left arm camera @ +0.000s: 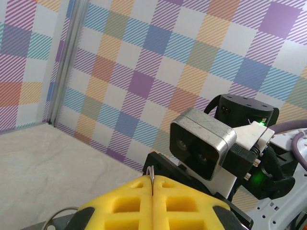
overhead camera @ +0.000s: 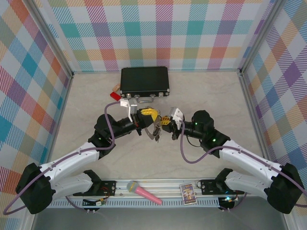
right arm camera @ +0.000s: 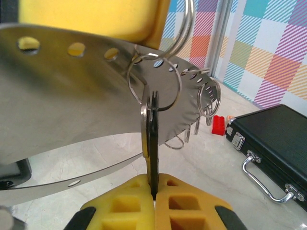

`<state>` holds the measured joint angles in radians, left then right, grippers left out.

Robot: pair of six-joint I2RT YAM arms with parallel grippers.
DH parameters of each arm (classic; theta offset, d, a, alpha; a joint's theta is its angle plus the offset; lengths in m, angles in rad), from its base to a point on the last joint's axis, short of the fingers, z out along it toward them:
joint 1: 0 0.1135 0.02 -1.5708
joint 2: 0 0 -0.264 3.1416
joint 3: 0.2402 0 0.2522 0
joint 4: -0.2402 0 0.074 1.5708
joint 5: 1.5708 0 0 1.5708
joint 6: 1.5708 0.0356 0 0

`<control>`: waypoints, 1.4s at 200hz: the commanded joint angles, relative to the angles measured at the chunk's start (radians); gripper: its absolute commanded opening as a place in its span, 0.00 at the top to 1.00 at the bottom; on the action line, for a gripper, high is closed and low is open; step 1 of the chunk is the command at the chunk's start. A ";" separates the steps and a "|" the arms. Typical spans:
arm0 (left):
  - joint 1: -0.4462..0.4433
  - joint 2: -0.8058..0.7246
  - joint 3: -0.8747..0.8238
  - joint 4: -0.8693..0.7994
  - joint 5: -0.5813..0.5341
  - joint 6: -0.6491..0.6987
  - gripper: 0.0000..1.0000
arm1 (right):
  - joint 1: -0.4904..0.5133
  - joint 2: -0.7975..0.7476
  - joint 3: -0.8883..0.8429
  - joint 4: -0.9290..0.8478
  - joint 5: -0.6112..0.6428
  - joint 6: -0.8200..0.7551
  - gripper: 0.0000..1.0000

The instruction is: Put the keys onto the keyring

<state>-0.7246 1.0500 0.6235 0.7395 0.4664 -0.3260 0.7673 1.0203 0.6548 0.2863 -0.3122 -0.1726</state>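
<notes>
Right tool (right arm camera: pixel 153 184) pinches key (right arm camera: pixel 152 143) at small loop (right arm camera: pixel 180 85) | left tool (left arm camera: pixel 152 186) clamps keyring (right arm camera: pixel 72 96) | overhead: black case (overhead camera: pixel 144 80) behind

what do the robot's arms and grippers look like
The left arm and right arm have white tubular links, bulky black joints with green lights, and looping purple cables. The left gripper and right gripper have yellow grid-moulded fingers with black sides. A grey box camera sits on the right wrist.
</notes>
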 commanded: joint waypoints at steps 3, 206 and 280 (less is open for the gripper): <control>-0.006 -0.022 -0.004 0.074 0.025 0.001 1.00 | 0.012 -0.020 0.016 -0.026 0.000 -0.023 0.94; -0.002 -0.040 -0.013 0.040 0.010 0.040 1.00 | -0.150 -0.068 0.054 0.230 -0.307 0.408 0.72; -0.002 -0.039 -0.013 0.041 0.018 0.040 1.00 | -0.163 0.047 0.098 0.328 -0.413 0.503 0.79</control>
<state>-0.7246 1.0153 0.6083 0.7132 0.4702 -0.2916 0.6140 1.0473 0.7197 0.5423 -0.6670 0.2813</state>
